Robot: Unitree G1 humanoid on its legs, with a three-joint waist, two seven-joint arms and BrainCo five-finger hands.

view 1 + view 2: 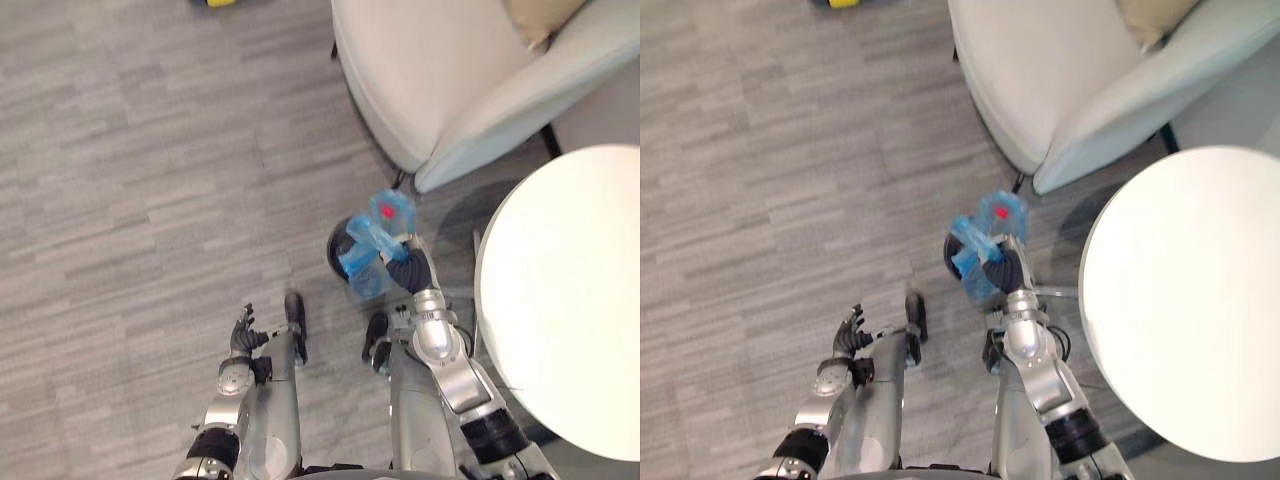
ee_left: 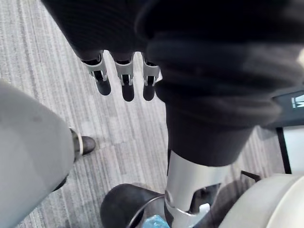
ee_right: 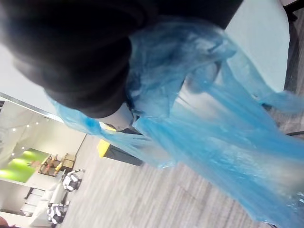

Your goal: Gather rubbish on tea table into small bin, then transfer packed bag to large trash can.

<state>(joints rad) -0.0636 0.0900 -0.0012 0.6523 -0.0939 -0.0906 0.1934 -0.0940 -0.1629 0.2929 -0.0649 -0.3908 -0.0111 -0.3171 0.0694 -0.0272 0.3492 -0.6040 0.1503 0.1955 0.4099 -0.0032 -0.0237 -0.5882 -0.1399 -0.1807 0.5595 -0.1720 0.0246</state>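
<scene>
One blue bag [image 1: 366, 252] bunched up at the small black bin [image 1: 337, 254], close beside the white round table [image 1: 560, 300].
Right hand [image 1: 408, 268] is wrapped in the bag's plastic, right over the bin on the floor. Something red [image 1: 389, 211] shows through the bag's far end (whether the fingers are clamped on it I cannot tell, they are lost in the folds). Left hand [image 1: 243, 333] hangs low, well apart from the bin, fingers loose and spread, holding nothing. Grey streaked carpet floor [image 1: 150, 180] runs all round. The table sits to the right, and a cream armchair [image 1: 440, 70] stands just beyond the bin with a beige cushion [image 1: 540, 15] in it.
</scene>
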